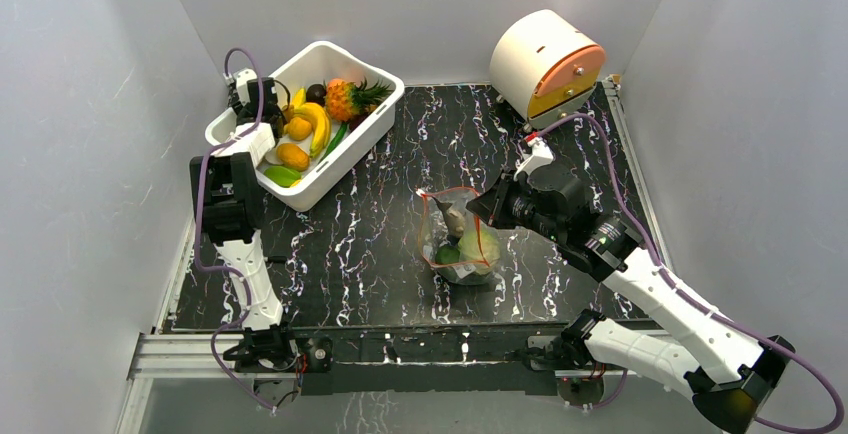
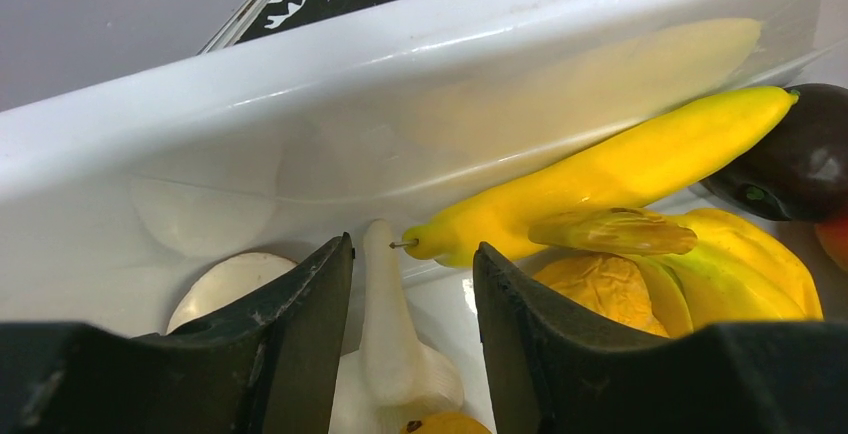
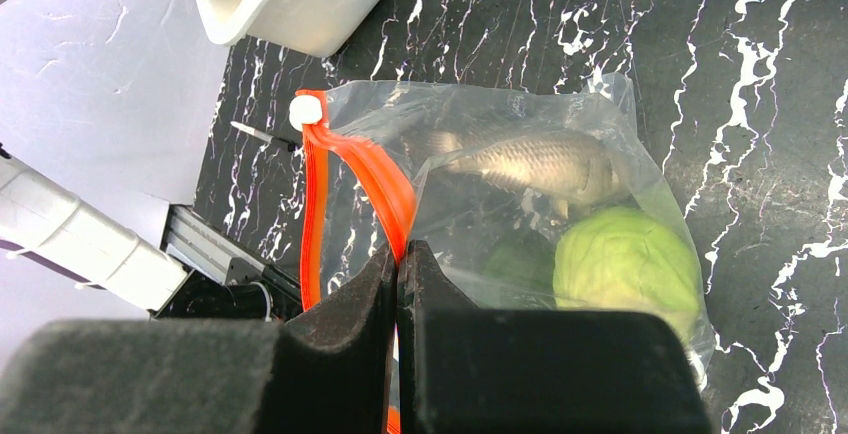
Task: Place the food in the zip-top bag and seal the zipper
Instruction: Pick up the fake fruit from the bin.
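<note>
The zip-top bag [image 1: 460, 236] [image 3: 520, 124] lies mid-table with its mouth open. Inside it are a grey fish [image 3: 540, 164], a light-green round fruit [image 3: 625, 264] and a dark-green piece [image 3: 520, 259]. My right gripper [image 1: 482, 210] [image 3: 398, 254] is shut on the red zipper [image 3: 375, 169] at the bag's mouth. My left gripper [image 1: 272, 119] [image 2: 412, 246] is down inside the white tub, open. A white garlic [image 2: 390, 324] stands between its fingers, with a gap on the right side. A yellow banana [image 2: 600, 174] lies just beyond the fingertips along the tub wall.
The white tub [image 1: 370, 129] at the back left holds more food: bananas [image 1: 318, 126], a pineapple [image 1: 345, 99], orange pieces [image 1: 292, 154] and a dark fruit [image 2: 800, 164]. A white-and-orange drum [image 1: 545, 64] stands at the back right. Grey walls close in three sides.
</note>
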Controlling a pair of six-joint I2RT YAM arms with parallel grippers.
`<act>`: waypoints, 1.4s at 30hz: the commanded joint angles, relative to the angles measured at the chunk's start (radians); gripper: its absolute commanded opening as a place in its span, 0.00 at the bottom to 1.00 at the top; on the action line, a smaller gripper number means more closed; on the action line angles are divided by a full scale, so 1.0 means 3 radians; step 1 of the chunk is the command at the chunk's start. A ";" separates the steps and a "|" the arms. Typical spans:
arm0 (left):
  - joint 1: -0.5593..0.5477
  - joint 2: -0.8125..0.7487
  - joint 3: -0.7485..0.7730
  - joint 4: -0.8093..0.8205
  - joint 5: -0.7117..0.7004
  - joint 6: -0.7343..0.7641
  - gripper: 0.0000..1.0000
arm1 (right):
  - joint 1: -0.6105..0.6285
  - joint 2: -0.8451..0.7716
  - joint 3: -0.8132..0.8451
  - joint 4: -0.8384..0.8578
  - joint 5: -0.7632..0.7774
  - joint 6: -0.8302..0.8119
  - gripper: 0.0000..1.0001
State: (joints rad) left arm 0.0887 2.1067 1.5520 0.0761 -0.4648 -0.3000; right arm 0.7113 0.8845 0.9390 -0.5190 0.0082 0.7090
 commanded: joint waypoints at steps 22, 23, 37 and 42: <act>0.0014 0.0137 0.0170 0.0148 -0.0045 -0.0031 0.44 | -0.0004 -0.0087 0.0080 0.0146 0.0129 -0.0032 0.00; 0.0013 0.0141 0.0170 0.0154 -0.0033 -0.0037 0.43 | -0.0006 -0.0081 0.0077 0.0147 0.0127 -0.0034 0.00; 0.0011 0.0108 0.0095 0.0284 0.0047 0.0046 0.12 | -0.0005 -0.0117 0.0018 0.0155 0.0123 -0.0015 0.00; 0.0013 0.0019 0.0080 0.0302 0.0147 0.0143 0.00 | -0.0006 -0.0126 0.0014 0.0164 0.0123 -0.0006 0.00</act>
State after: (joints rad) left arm 0.0891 2.1696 1.5726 0.1429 -0.4511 -0.2985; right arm 0.7113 0.8700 0.9382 -0.5190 0.0284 0.7090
